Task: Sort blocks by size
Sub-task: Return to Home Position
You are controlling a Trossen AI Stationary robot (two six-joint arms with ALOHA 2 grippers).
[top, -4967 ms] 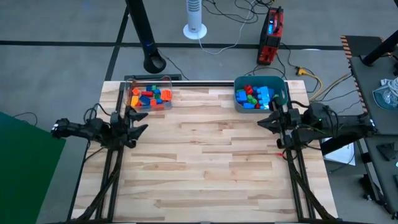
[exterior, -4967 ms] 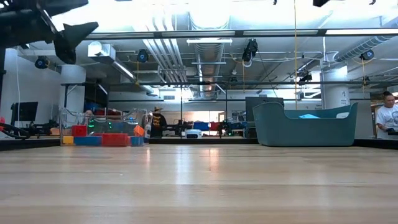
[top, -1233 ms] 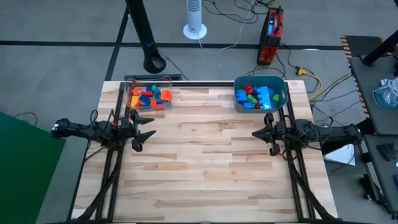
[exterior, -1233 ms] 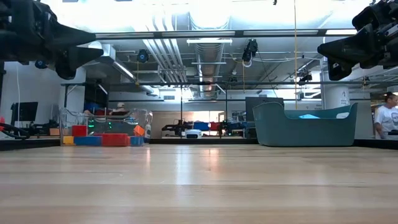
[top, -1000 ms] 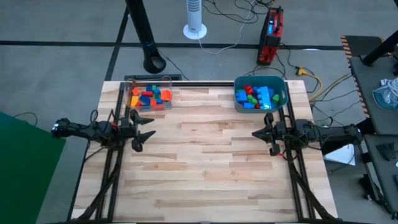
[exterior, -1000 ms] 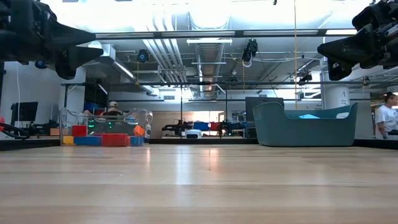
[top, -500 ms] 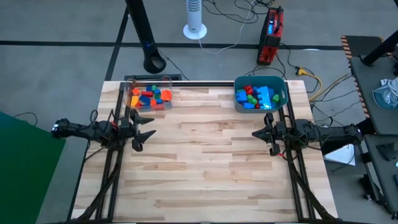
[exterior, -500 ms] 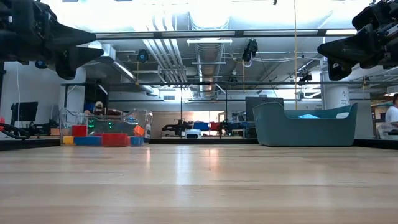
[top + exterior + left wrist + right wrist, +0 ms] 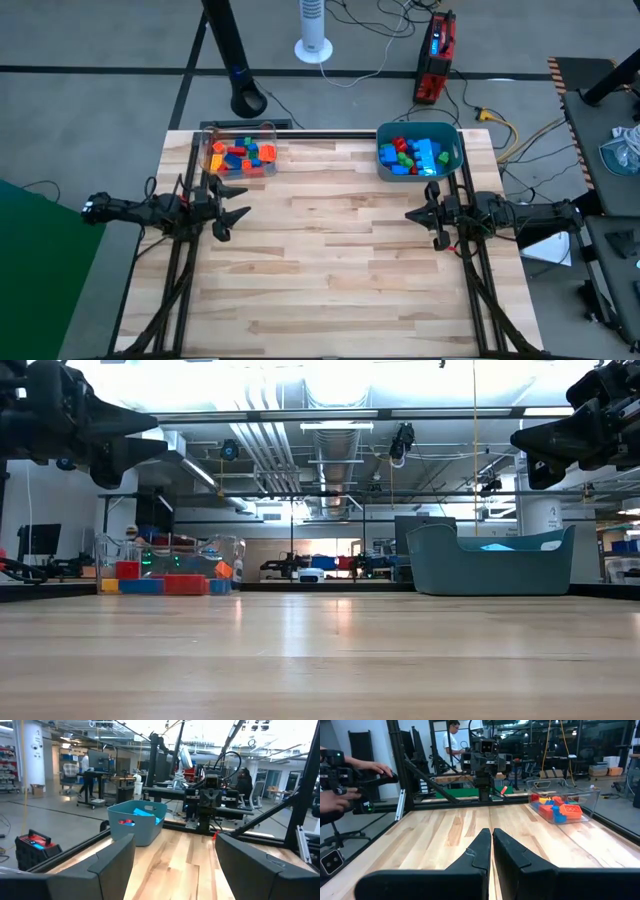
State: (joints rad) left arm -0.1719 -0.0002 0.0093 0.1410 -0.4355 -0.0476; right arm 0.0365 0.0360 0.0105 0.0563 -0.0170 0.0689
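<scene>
Blocks [image 9: 240, 156] fill the clear box [image 9: 240, 128] at the bench's [image 9: 330, 260] far-left corner, and more fill the teal tub [image 9: 455, 150] far right. The left fingers [image 9: 236, 216] and right fingers [image 9: 418, 213] hover over opposite side edges. Seen low, both hang high above the bench. The left wrist view shows the left fingers spread wide and empty; the right wrist view shows the right fingers pressed together, holding nothing.

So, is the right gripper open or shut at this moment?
Shut. In its wrist view the right gripper has both dark fingers closed together at the tips, with nothing held between them.
</scene>
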